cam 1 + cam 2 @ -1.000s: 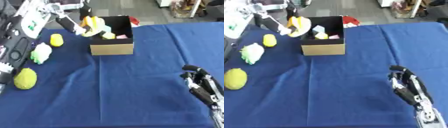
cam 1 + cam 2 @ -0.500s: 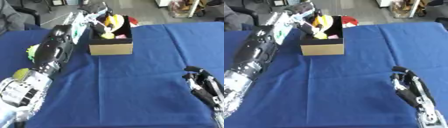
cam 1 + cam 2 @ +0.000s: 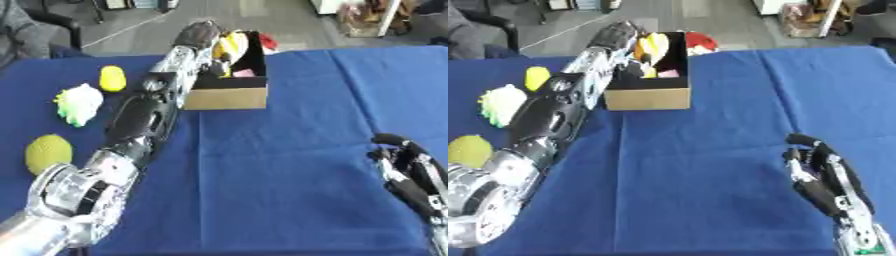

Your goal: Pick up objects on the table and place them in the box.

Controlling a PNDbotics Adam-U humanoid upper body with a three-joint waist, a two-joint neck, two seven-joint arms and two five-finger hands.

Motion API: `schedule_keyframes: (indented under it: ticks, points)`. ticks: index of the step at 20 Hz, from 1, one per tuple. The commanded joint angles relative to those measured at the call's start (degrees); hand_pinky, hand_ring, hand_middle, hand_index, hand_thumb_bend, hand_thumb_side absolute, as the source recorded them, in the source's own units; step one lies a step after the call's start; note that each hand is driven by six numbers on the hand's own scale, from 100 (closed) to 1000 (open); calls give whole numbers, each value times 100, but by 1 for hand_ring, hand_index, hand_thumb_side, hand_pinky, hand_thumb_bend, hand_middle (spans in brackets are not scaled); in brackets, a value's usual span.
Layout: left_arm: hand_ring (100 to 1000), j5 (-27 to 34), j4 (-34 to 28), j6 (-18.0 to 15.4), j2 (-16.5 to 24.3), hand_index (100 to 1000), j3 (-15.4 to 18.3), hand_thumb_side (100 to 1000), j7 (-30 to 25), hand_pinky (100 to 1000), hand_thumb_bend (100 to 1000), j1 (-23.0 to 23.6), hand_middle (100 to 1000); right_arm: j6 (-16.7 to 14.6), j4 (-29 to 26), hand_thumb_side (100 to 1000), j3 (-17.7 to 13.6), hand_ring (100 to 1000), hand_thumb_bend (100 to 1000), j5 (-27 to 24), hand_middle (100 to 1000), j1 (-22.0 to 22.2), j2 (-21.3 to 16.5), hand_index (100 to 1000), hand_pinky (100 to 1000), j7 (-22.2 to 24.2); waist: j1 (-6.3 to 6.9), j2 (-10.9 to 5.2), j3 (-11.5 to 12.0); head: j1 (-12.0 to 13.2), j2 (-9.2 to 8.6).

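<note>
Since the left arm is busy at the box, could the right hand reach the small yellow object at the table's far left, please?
Probably not easily. The right hand rests at the near right, the small yellow object lies far left, and the outstretched left arm lies across the blue table between them.

The left arm (image 3: 144,125), black with silver joints, stretches from the near left corner of the blue-clothed surface (image 3: 289,150) far across it to the open brown cardboard box (image 3: 229,95). Its left hand (image 3: 623,37) is at the box's left wall, fingers curled round a yellow curved object (image 3: 652,47) over the opening. The right hand (image 3: 824,175) rests near the surface's near right corner, fingers relaxed.
</note>
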Motion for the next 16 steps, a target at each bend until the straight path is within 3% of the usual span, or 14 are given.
schedule_keyframes:
  ticks: [1,2,3,4,8,9,11,14,16]
  points:
    - [770,-57,-77,198,181,938,42,396,78,813,316,-187,798,-13,-75,343,2,665,100,-35,743,-53,-49,803,759,18,-104,-46,24,-3,23]
    - [773,-108,-87,221,216,939,22,420,123,815,328,-189,802,-13,-76,344,-2,665,100,-33,743,-52,-49,803,759,17,-102,-48,32,-8,23]
    - [802,-177,-90,239,255,957,7,608,173,833,388,-185,843,-13,-76,344,-5,665,100,-32,743,-50,-51,803,759,15,-102,-50,40,-15,23]
    - [818,-237,-76,245,290,968,5,702,200,845,413,-176,864,-13,-75,344,-7,665,100,-30,743,-50,-54,803,759,15,-103,-52,46,-21,23]
    - [844,-354,-23,159,468,987,23,822,128,860,458,-160,899,-16,-70,346,-19,665,100,-20,743,-50,-62,803,759,7,-100,-60,71,-42,23]
    - [846,-337,-38,114,519,988,34,807,98,860,442,-155,903,-19,-71,349,-18,665,100,-18,743,-52,-61,803,759,8,-98,-61,78,-46,23]
    - [825,-154,-163,-78,674,972,50,644,7,849,340,-135,874,-22,-70,348,-23,665,100,-13,743,-50,-65,803,759,8,-95,-64,94,-52,23]
    - [799,478,-537,-578,1032,945,24,519,-282,833,233,-81,829,-20,-63,351,-48,665,100,-3,743,-45,-92,803,759,-15,-77,-72,134,-58,23]
    - [770,983,-923,-907,1358,929,-39,372,-475,825,206,-11,791,-24,-64,354,-50,665,100,5,743,-42,-104,803,759,-19,-57,-82,176,-66,23]
